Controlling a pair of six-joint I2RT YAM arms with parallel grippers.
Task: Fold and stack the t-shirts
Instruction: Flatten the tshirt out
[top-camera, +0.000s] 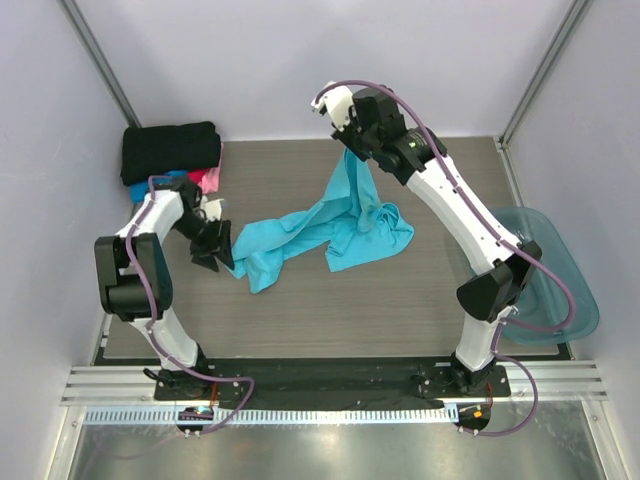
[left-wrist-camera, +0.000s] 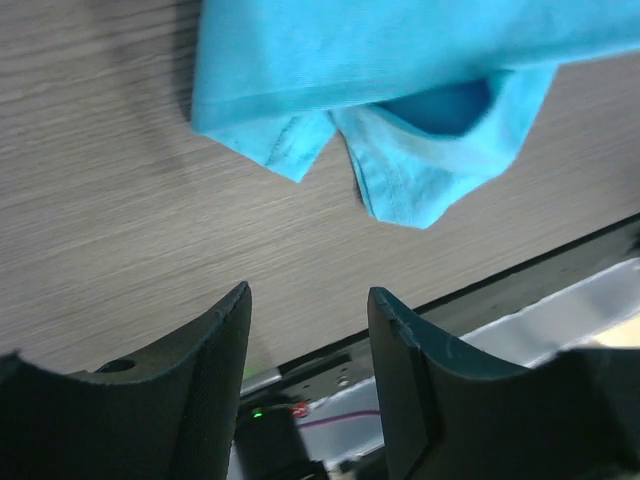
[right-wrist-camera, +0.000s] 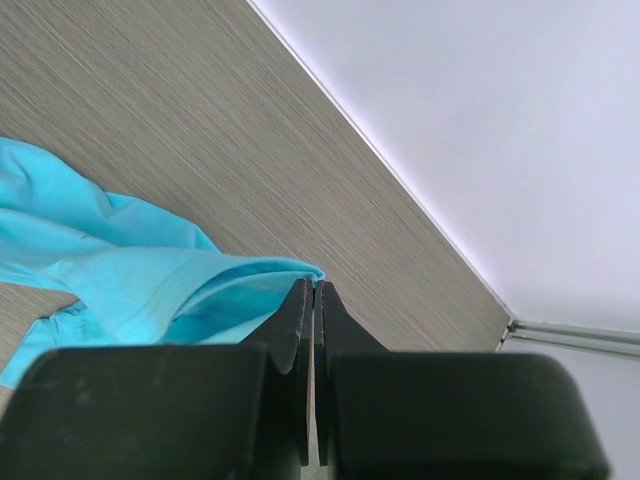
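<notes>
We saw the folded black t-shirt (top-camera: 170, 150) stacked behind our left gripper (left-wrist-camera: 310, 300), whose jaws stood apart with nothing between them. The turquoise t-shirt (top-camera: 330, 225) lay just ahead of those jaws and hung from our right gripper (right-wrist-camera: 313, 290), which was pinched tight on its edge.

Both arms are the same build. The left arm (top-camera: 152, 215) and right arm (top-camera: 455, 205) have glossy white shell links with chunky black joint blocks in between. A thin purple cable (top-camera: 390, 89) runs along each one, down to the black base plate (top-camera: 320, 378) they're bolted to. The pincers are matte black. The left pincer (left-wrist-camera: 310, 300) has two thick wedge fingers with a fine grainy texture, and the right pincer (right-wrist-camera: 314, 292) tapers to thin tips. There's also a white plastic bracket (top-camera: 335, 100) up on the right wrist.
</notes>
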